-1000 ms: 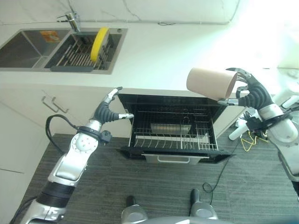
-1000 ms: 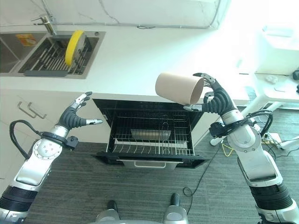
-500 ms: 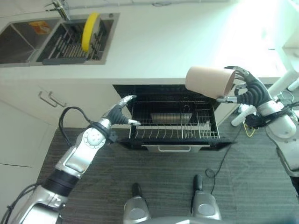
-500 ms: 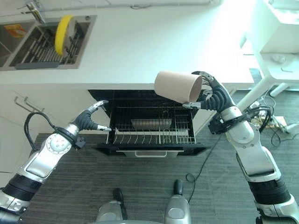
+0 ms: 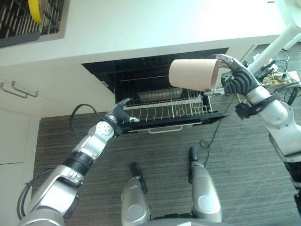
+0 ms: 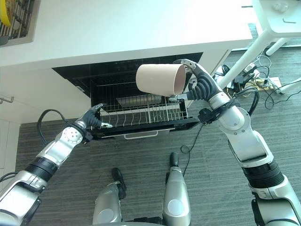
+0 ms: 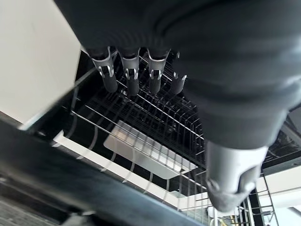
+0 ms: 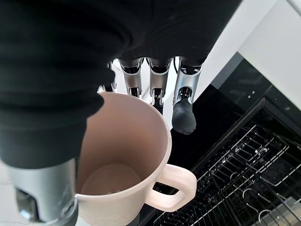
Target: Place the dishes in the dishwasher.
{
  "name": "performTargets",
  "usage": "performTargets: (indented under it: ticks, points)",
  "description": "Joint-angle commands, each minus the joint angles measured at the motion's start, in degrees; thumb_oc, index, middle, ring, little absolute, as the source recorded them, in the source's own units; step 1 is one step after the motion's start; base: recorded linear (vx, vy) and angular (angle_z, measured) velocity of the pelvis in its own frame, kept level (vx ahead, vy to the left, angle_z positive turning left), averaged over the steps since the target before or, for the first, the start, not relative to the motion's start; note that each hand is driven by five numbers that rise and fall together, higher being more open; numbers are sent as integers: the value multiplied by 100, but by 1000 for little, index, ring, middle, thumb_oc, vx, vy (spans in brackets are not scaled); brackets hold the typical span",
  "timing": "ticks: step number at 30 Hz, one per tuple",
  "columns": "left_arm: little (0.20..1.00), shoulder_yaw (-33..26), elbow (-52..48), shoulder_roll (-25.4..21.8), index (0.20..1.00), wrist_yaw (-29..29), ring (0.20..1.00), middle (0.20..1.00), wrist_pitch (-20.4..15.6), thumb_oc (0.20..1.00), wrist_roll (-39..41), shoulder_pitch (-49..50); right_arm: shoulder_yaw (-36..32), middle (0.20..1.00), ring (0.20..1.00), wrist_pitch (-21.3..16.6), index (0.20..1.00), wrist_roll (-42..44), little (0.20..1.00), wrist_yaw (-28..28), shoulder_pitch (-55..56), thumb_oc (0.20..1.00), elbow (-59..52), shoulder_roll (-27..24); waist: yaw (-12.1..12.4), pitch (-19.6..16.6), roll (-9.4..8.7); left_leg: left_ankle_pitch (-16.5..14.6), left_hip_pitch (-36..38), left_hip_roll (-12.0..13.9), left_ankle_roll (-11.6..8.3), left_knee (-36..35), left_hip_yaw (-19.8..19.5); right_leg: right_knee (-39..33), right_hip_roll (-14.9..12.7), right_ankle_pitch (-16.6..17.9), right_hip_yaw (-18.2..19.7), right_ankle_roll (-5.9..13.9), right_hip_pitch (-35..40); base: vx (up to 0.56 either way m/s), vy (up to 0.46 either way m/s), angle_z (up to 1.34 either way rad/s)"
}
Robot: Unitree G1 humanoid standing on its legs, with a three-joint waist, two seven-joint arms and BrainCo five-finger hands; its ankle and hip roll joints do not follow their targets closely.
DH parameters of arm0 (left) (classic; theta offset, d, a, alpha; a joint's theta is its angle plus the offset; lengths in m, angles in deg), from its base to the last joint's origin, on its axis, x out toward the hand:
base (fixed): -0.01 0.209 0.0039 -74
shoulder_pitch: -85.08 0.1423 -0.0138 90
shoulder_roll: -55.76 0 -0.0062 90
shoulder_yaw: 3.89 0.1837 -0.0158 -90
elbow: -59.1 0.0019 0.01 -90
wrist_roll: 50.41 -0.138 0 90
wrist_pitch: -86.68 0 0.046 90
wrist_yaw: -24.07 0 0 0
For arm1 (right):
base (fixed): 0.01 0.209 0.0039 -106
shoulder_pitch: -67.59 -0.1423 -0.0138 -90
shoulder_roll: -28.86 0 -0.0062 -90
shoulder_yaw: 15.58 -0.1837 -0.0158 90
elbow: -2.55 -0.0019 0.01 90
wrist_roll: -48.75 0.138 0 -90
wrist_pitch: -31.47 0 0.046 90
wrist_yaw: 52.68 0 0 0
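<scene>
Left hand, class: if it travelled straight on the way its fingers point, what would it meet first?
Probably the wire rack of the open dishwasher: the left hand points into it from the front-left corner, though depth is unclear.

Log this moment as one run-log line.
right hand: holds mug above rack | left hand: open at rack's front edge | mug not yet placed

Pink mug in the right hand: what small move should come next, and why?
Probably lower it toward the wire rack. The right hand grips the pale pink ceramic mug on its side above the pulled-out rack of the open black dishwasher, not yet set down, while the left hand rests open at the rack's front corner.
</scene>
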Motion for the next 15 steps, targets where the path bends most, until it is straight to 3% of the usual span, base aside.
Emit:
performTargets:
  ticks: [1, 4, 7, 10, 15]
  points:
    - [1000, 171, 298, -22, 1000, 159, 1000, 1000, 25, 1000, 189, -82, -103, 200, 200, -74, 200, 16, 200, 6, -343, 200, -404, 52, -112, -495, -140, 368, -244, 478, -310, 102, -458, 249, -393, -227, 454, 388, -67, -30, 74, -9]
    - [1000, 220, 716, 193, 1000, 23, 1000, 1000, 87, 1000, 94, -222, -98, 200, 200, -37, 200, 3, 200, 66, -409, 200, -439, 116, -178, -458, -149, 374, -268, 478, -311, 81, -413, 238, -391, -213, 477, 397, -127, -16, 47, -13]
    - [1000, 353, 1287, 452, 1000, -500, 1000, 1000, 326, 1000, -293, -359, -73, 200, 200, 94, 200, -7, 200, 98, -531, 200, -544, 151, -259, -408, -171, 337, -289, 463, -314, 103, -376, 227, -388, -218, 498, 414, -170, 1, 37, -3]
    - [1000, 492, 2061, 778, 1000, -682, 1000, 1000, 468, 1000, -223, -513, -18, 200, 200, 146, 200, 44, 200, 7, -760, 200, -523, 120, -345, -344, -231, 348, -352, 476, -314, 126, -312, 180, -387, -154, 529, 425, -262, -7, 31, -5]
    - [1000, 561, 2382, 948, 1000, -813, 1000, 1000, 498, 1000, -447, -419, -104, 200, 200, 278, 200, -25, 200, -123, -782, 200, -497, 45, -362, -244, -264, 298, -370, 467, -317, 140, -284, 154, -384, -163, 534, 436, -288, -20, 8, -5]
